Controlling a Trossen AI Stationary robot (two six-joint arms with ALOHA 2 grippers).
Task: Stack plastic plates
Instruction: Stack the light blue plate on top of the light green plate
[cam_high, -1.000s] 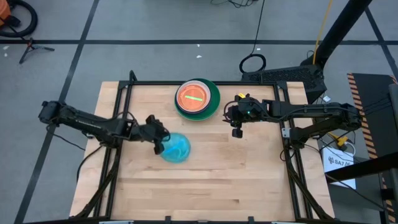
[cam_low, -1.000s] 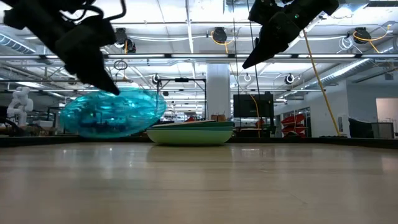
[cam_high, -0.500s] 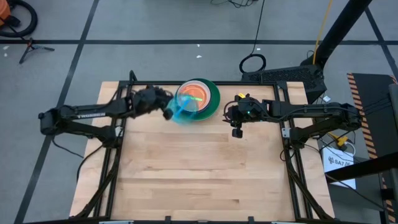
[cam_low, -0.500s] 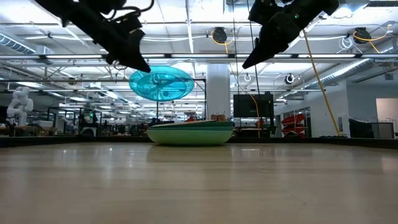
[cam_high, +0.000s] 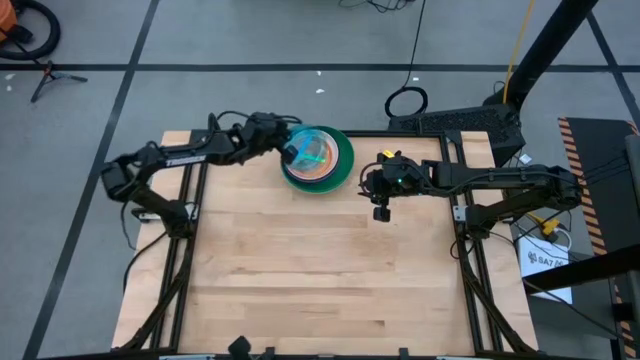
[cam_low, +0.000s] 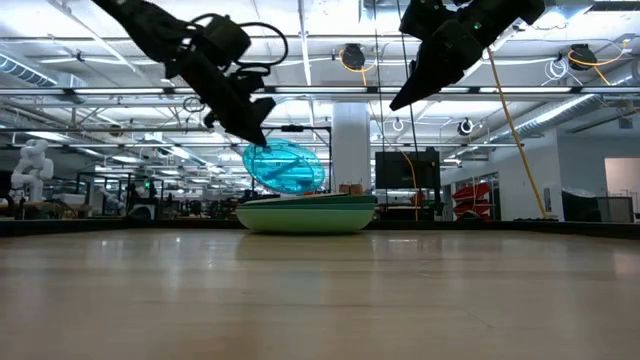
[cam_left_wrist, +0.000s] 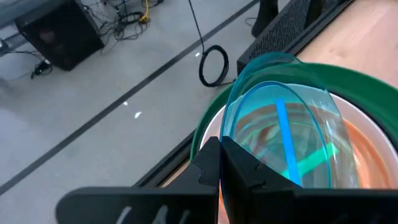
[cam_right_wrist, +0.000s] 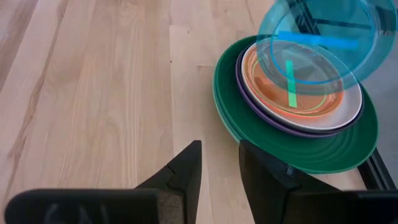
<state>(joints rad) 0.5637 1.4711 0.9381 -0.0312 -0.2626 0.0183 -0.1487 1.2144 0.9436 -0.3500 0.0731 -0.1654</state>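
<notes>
A stack of plates stands at the table's far middle: large green plates at the bottom, then a purple one, a white one and an orange one on top. My left gripper is shut on a clear blue plate and holds it tilted just over the stack; the plate also shows in the low view. My right gripper hangs to the right of the stack, above the table, slightly open and empty. My left gripper pinches the blue plate's rim between its two fingers, on the plate's left side. The fingers slant down from the table's left. The plate is tilted, its free side lower and close over the stack; whether it touches the stack I cannot tell.
The stack sits close to the table's far edge and its black frame rail. Black frame rails also run along the left and right sides. Bare wood spans the middle and near half of the table.
My left gripper has carried the blue plate up from low over the table's left middle, toward the far edge and right, to above the stack, then down a little. The plate has stayed in the hold and now tilts more steeply.
</notes>
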